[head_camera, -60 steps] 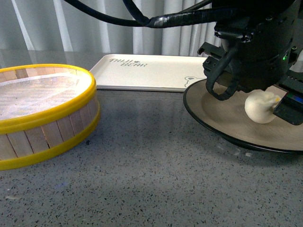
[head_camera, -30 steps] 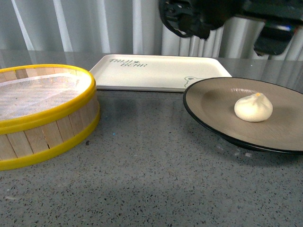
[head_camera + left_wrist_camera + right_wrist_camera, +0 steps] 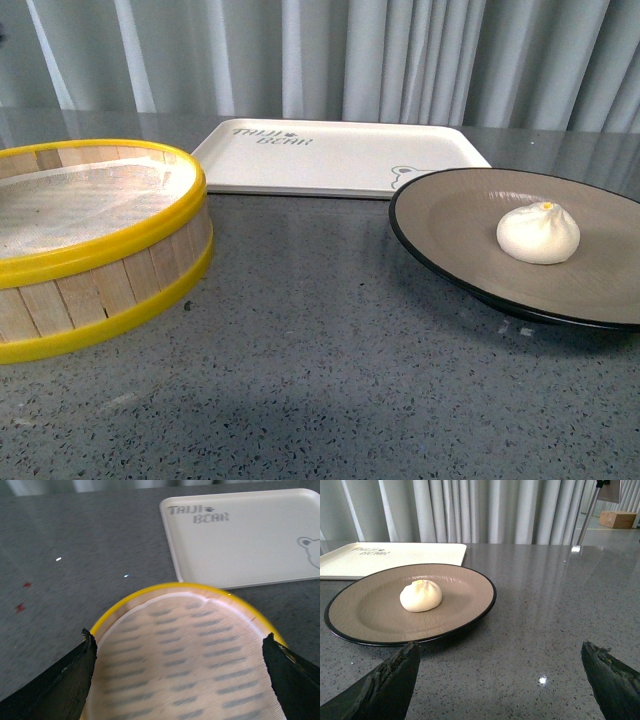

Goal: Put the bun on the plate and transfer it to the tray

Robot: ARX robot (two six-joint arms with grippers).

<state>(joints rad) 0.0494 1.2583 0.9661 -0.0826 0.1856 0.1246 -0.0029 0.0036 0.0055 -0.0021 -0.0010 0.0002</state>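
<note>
I count one bun (image 3: 538, 234), one plate (image 3: 455, 215), one tray (image 3: 330, 160) and one round basket (image 3: 100, 270) with a yellow rim. They all sit on the grey speckled counter (image 3: 330, 370).

The bun is white with a tiny orange dot on top. It sits inside the plate, a bit off the middle, and nothing else touches it. The plate is brown-grey with a shiny black rim. It stands on the right side of the counter, just in front of the tray. Its far edge hides the tray's corner by the little bear drawing, and I cannot tell if the two touch. The tray is flat and cream-white, with grey letters at its other far corner. The basket stands on the left, near the tray but apart from it.

I have two hands. My left hand (image 3: 178, 637) is spread wide open above the basket, with one black finger on each side, and it holds nothing. My right hand (image 3: 500, 647) is spread wide open too and holds nothing. The plate with the bun lies in front of it, apart from its fingers (image 3: 385, 685).
</note>
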